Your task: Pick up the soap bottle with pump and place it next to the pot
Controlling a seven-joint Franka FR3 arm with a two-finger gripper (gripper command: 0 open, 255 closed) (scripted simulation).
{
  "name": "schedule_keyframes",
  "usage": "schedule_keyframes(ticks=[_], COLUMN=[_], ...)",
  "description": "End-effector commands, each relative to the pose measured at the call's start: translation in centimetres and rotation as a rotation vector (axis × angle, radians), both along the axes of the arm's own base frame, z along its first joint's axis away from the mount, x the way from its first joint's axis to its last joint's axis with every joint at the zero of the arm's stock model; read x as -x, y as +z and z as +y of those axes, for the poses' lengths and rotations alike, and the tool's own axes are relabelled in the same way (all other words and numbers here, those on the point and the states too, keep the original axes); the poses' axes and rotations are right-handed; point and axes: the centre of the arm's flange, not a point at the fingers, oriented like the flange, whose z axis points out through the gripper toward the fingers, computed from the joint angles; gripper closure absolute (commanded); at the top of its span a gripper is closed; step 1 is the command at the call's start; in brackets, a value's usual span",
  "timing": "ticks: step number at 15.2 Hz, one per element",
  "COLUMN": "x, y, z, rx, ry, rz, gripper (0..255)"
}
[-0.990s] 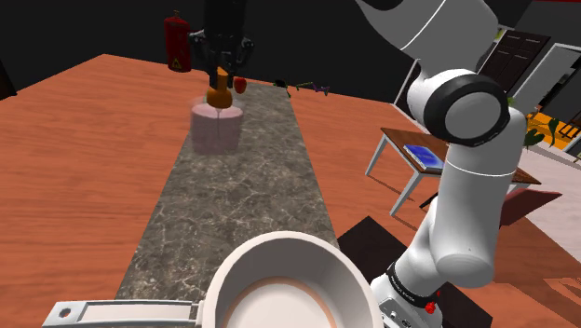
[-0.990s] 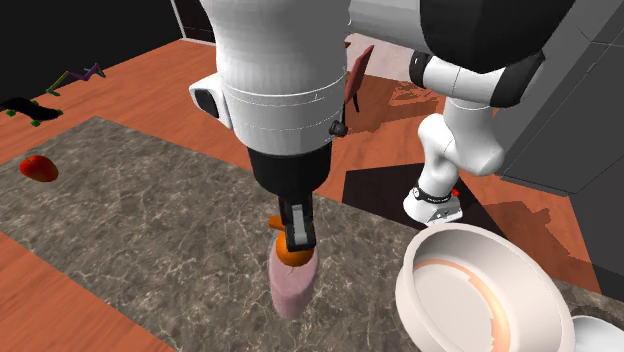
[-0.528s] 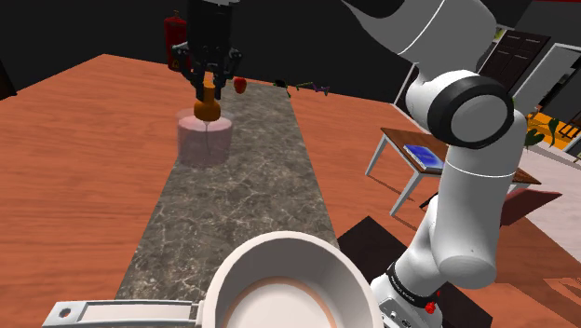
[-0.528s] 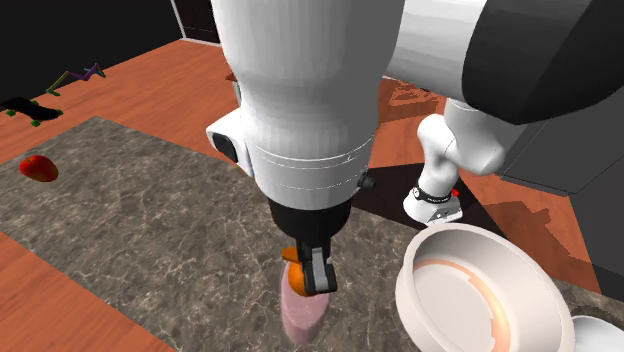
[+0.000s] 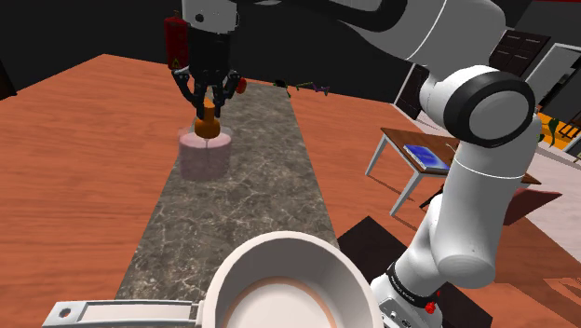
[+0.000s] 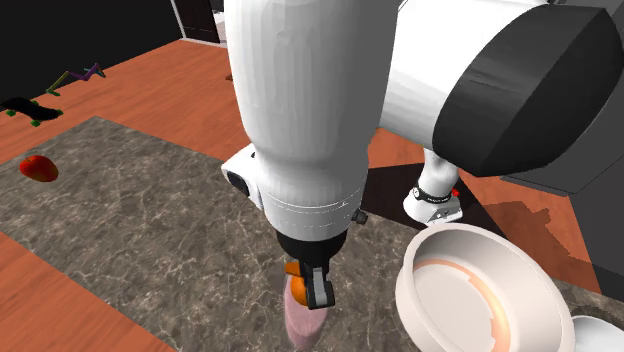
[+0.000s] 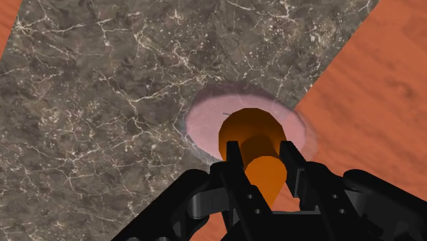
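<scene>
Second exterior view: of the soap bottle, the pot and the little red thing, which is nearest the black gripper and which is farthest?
1. Soap bottle, clasped in the gripper, just below it.
2. Pot, close by at the view's right.
3. Small red thing, far off at the view's left.

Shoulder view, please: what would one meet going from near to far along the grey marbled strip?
First the white pot, then the pink soap bottle with the pincer clasping its orange pump, then the small red object.
</scene>
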Motion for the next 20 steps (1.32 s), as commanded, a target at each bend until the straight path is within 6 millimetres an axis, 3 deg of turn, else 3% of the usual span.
schedule_keyframes(ticks=[1, 20], x=[0.0, 0.0], y=[-1.1, -11.1], z=[0.0, 0.0], rx=[-0.001, -0.001], ry=[0.000, 0.000], rz=[-0.001, -0.001], gripper=[255, 255])
